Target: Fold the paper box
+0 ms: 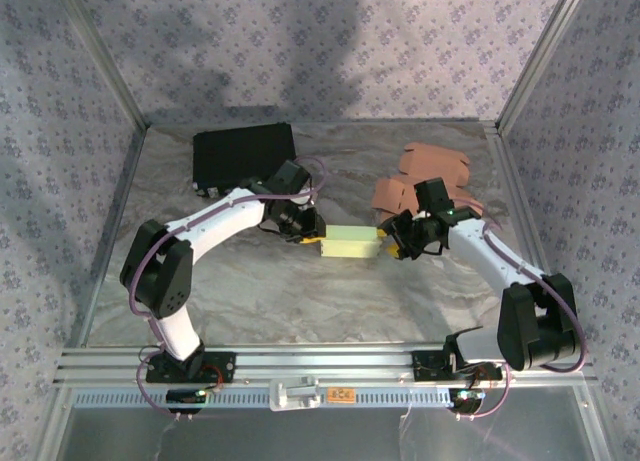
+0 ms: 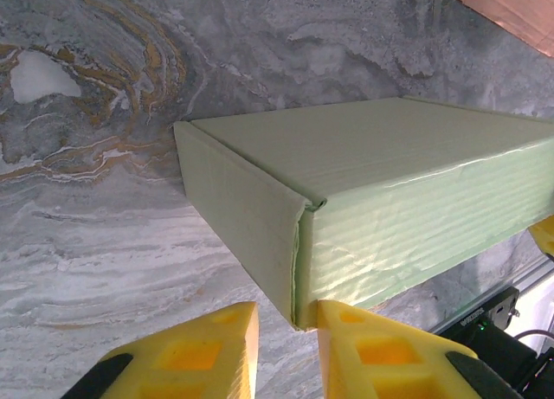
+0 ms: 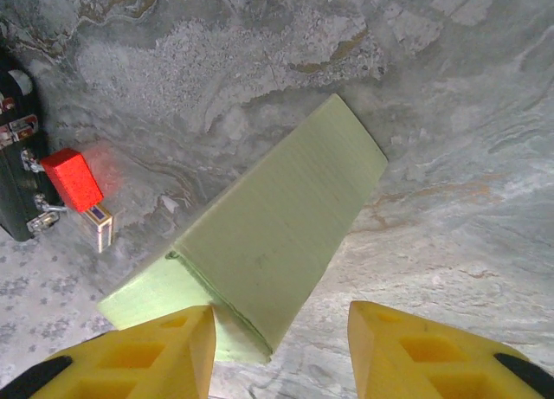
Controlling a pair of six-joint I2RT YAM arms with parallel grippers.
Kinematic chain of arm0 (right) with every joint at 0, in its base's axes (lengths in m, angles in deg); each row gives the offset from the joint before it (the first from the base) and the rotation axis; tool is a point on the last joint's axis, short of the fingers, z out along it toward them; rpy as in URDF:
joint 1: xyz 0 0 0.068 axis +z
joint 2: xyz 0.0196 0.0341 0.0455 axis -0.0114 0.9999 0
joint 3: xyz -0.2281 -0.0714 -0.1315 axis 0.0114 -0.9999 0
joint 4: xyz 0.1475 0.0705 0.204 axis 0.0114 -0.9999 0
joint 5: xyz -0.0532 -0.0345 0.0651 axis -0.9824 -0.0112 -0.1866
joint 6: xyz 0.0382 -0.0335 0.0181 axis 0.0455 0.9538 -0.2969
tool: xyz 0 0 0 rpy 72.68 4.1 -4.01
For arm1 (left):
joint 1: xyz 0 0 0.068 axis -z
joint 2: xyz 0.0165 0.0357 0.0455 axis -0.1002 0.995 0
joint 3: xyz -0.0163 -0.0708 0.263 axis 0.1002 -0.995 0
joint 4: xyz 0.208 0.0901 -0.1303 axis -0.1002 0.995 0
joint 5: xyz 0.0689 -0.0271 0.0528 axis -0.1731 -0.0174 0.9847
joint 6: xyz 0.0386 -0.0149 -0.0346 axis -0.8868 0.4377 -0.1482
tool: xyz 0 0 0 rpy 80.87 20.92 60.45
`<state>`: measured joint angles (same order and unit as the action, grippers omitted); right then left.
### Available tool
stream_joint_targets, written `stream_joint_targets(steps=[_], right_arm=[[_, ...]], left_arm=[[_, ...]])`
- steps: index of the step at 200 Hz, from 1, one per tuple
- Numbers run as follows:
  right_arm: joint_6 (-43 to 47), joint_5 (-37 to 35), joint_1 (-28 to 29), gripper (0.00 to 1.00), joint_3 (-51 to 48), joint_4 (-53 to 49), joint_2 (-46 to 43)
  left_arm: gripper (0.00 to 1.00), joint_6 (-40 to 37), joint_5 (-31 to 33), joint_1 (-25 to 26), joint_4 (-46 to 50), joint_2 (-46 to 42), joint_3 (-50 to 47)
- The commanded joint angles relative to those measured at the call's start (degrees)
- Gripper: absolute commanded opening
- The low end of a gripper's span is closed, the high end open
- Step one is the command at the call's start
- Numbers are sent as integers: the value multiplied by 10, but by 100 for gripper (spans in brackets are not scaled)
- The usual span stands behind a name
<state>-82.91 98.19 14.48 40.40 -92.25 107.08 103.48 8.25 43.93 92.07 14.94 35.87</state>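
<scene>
Pale-green cardboard, the paper box (image 1: pixel 350 243) lies closed-looking near the middle of the tabletop (image 1: pixel 300 306). Its long axis runs from the left edge toward the right edge, so each short end faces one arm. The left jaws sit just beside its left end and the right jaws just beside its right end. Neither arm is clearly nearer in the top view.

From the left wrist, the box (image 2: pixel 381 183) shows an end wall and a long side meeting at a vertical corner. That corner points straight into the slim gap between the yellow fingers (image 2: pixel 195 356). The left jaws are narrow, and I cannot tell whether they touch the cardboard.

From the right wrist, the box (image 3: pixel 277 234) stretches away lengthwise. Its near end lies between fingers (image 3: pixel 424 356) that stand wide apart, closer to the one on the left of that view. The right jaws hold nothing.

My judgement is that the next move turns on this end-to-end lineup: any press or tuck on an end flap would be made along the long axis, with the opposite arm bracing.

A black case (image 1: pixel 245 156) rests toward the far left corner, and brown cardboard blanks (image 1: pixel 430 171) lie toward the far right, the case well apart from the box but the blanks reaching close behind its right end.
</scene>
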Motion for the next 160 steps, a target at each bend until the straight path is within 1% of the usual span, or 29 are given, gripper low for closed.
stream_joint_targets(steps=[1,19,36,58,88,108,128,160], right_arm=[[30,-27,-1,45,37,-61,-10],[23,-38,-8,46,49,-59,-26],[2,-38,-15,50,53,-37,-26],[-40,-31,-23,56,54,-30,1],[-55,-3,-43,56,52,9,46],[-41,28,-49,54,60,14,79],[0,40,-39,51,78,-16,97],[55,44,-16,45,57,-46,84]], left_arm=[[24,-17,7,6,10,9,-8],[24,-20,9,6,12,9,-7],[23,-21,10,8,12,8,-5],[22,-24,16,14,14,7,-4],[21,-28,31,22,13,-1,-5],[21,-28,36,25,13,-7,-10],[21,-31,47,31,14,-14,-14],[21,-31,61,49,3,-40,-45]])
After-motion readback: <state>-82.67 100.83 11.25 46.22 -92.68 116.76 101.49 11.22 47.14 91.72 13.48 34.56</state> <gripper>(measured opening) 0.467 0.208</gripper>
